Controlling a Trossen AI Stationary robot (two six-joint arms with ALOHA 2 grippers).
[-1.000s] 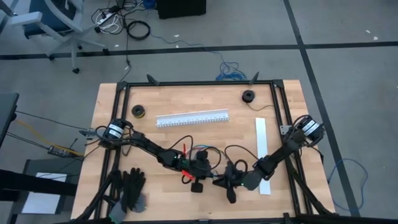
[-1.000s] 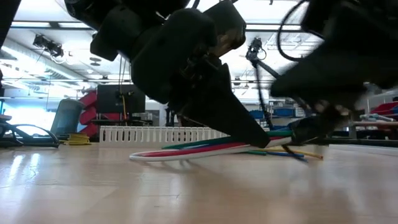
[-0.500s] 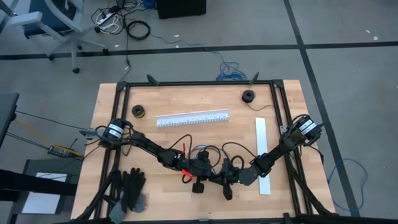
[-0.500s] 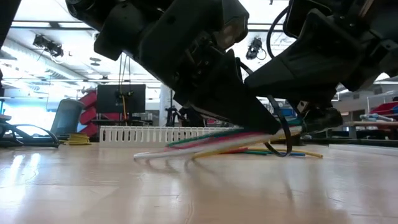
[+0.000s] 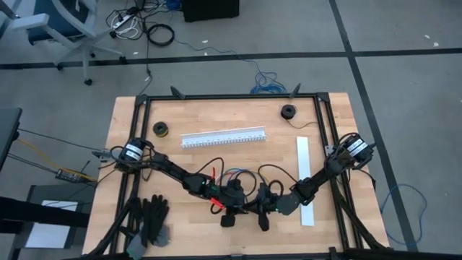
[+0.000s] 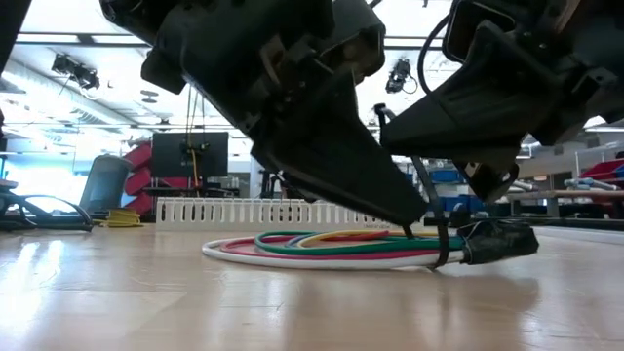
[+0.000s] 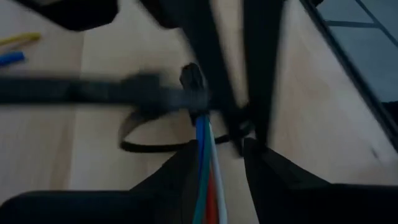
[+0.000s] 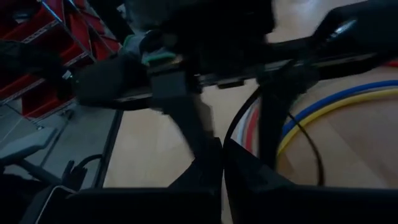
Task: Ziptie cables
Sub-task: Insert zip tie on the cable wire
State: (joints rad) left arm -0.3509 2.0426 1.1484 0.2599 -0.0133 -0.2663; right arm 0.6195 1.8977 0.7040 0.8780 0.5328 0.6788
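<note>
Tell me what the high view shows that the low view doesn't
Only the high view shows the whole table at once: two small dark spools near its far corners, a flat white strip on the right side, and black gloves at the near left edge. Only the low view shows the cables lying in a flat coil on the wood, a black ziptie looped around them beside a dark plug end. Both show the long white slotted channel behind, and the left claw and right claw low over the bundle.
</note>
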